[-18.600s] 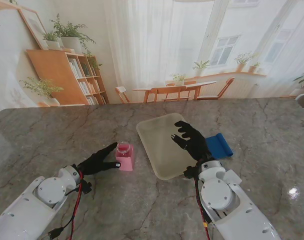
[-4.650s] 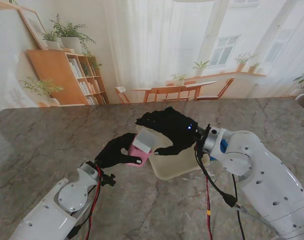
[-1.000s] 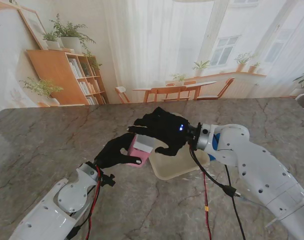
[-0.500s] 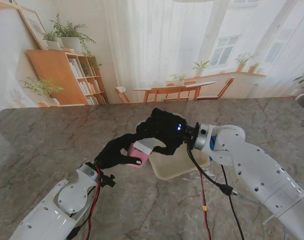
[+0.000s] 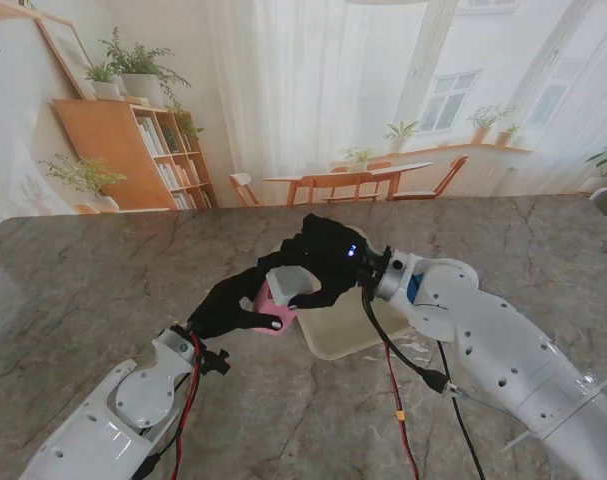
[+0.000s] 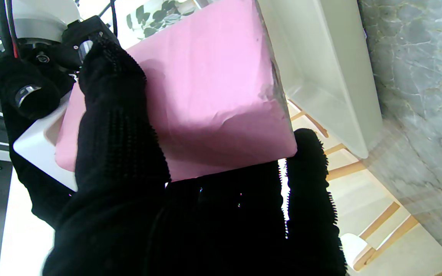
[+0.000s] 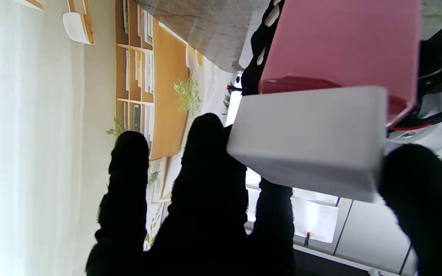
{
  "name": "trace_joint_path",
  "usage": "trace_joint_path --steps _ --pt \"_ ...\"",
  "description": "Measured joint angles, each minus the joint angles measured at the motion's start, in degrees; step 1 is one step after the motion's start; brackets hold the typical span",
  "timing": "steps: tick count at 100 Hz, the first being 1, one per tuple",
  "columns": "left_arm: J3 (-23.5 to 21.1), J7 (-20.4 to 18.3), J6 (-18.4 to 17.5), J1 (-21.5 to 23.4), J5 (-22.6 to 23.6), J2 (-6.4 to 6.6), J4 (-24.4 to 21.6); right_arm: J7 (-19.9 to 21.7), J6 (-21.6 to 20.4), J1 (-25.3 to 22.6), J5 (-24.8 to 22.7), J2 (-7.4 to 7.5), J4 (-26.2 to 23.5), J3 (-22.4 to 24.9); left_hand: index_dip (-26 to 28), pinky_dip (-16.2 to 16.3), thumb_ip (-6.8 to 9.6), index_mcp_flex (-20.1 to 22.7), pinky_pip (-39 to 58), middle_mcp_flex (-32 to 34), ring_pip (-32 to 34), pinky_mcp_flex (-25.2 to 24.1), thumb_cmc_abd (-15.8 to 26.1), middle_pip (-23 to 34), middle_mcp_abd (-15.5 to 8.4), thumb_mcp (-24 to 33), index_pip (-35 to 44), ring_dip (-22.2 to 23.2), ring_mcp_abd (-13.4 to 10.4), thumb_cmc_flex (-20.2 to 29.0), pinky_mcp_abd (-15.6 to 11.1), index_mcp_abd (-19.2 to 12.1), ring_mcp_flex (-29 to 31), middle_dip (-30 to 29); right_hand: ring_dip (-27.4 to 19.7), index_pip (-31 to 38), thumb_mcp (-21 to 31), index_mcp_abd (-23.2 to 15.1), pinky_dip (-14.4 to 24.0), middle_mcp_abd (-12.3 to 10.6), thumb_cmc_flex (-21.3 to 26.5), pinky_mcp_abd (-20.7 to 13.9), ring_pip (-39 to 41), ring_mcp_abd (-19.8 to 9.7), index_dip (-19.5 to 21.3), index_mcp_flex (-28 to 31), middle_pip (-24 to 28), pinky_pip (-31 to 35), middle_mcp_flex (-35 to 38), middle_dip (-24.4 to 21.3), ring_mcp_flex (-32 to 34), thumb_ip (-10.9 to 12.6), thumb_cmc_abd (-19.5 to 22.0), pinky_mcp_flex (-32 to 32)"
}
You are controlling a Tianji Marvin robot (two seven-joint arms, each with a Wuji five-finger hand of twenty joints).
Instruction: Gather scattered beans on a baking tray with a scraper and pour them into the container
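Note:
My left hand (image 5: 231,302) is shut on a pink container (image 5: 267,303), held off the table at the cream baking tray's (image 5: 355,338) left edge. The left wrist view shows the container's pink wall (image 6: 205,88) between the black fingers (image 6: 117,126), with the tray's rim (image 6: 320,69) beside it. My right hand (image 5: 328,262) is shut on a white box (image 5: 289,283), tilted right against the container's top. In the right wrist view the white box (image 7: 305,142) lies across the container's red-rimmed mouth (image 7: 340,42). I cannot make out any beans. The blue scraper is mostly hidden behind my right arm.
The grey marble table (image 5: 103,270) stretches wide to both sides. My right forearm (image 5: 473,330) crosses over the tray's right part, with cables (image 5: 393,385) hanging from it toward the near edge.
Over the last second my right hand has turned and tipped the white box further onto the container's mouth, and the right forearm has swung lower. The left hand has held steady.

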Motion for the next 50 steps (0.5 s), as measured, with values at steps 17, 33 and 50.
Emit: trace_joint_path --steps 17,33,50 --pt "-0.03 0.37 -0.17 0.09 0.46 -0.01 0.00 0.15 1.89 -0.33 1.31 -0.67 -0.06 -0.52 0.00 0.00 0.00 0.01 0.01 0.00 0.00 0.00 0.00 0.00 -0.03 0.00 0.00 0.00 0.00 0.00 0.00 -0.01 0.00 0.00 3.53 19.61 -2.89 -1.50 0.00 0.33 -1.52 -1.49 6.49 -0.22 -15.95 -0.33 2.32 2.37 7.27 1.42 7.06 -0.45 1.44 6.00" --pt "-0.15 0.46 -0.20 0.24 0.56 -0.02 -0.02 0.30 2.65 -0.41 1.69 -0.95 -0.05 -0.77 0.00 0.00 0.00 0.02 0.01 0.00 0.00 0.00 0.00 0.00 -0.04 0.00 0.00 0.00 0.00 0.00 0.00 -0.02 0.00 0.00 4.41 27.57 -3.38 -2.29 0.00 0.54 -1.63 -1.82 8.10 -0.22 -25.34 -0.96 2.43 3.64 9.86 2.09 9.91 -2.31 1.44 8.32" --pt "-0.22 0.50 -0.14 0.34 0.67 -0.03 -0.09 0.73 3.66 -0.89 2.45 -1.24 -0.21 -0.67 0.00 0.00 0.00 0.03 0.01 0.02 0.00 0.00 0.00 0.00 -0.04 0.00 0.00 0.00 0.00 0.00 0.00 -0.03 0.00 0.00 4.87 29.58 -4.17 -2.83 0.00 0.54 -1.63 -1.83 9.19 -0.22 -28.02 -0.10 2.43 4.40 12.16 2.67 12.20 -3.93 1.37 9.87"
